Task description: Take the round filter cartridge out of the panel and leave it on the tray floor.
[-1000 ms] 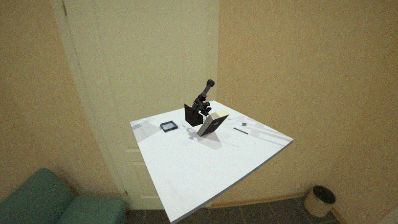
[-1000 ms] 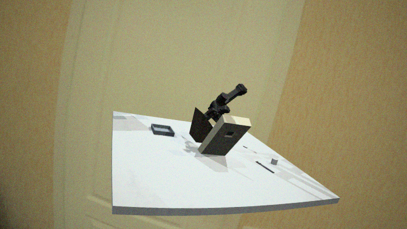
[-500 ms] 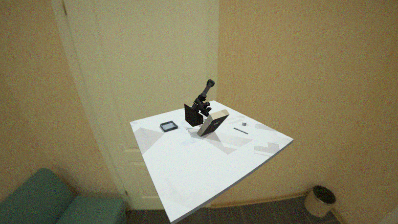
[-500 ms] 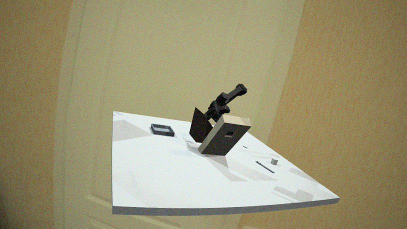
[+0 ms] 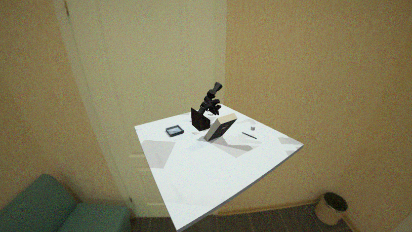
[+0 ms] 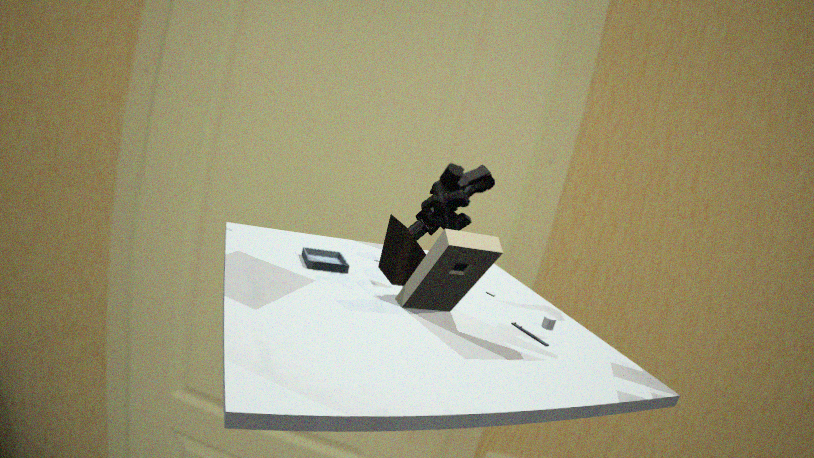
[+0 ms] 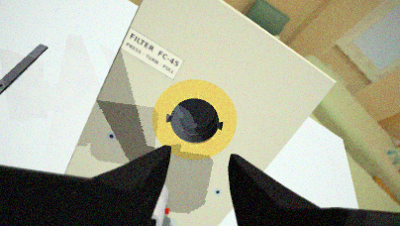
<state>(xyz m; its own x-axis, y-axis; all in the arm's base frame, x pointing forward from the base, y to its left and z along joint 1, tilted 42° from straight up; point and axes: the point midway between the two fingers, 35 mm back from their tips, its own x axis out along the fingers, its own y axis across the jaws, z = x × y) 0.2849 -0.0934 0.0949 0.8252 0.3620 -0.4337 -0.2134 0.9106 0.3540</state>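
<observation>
The service panel (image 5: 214,131) (image 6: 429,287) (image 7: 267,74) stands tilted on the table. In the wrist view its round socket (image 7: 194,120), inside a yellow ring (image 7: 228,119), is empty. My gripper (image 7: 200,157) is open just off the panel face, below the ring in that view, with nothing between its fingertips. A white piece with a red mark, seemingly the filter cartridge (image 7: 160,207), shows low beside the left finger, mostly hidden by it. Whether it touches the panel or the finger cannot be told. The tray (image 5: 174,134) (image 6: 325,266) stands apart from the panel, nothing visible in it.
An upright dark plate (image 5: 199,121) (image 6: 398,257) stands beside the arm, between tray and panel. A dark bar (image 5: 249,135) (image 6: 529,334) (image 7: 22,66) and a small grey cylinder (image 5: 252,128) (image 6: 548,323) are on the panel's other side.
</observation>
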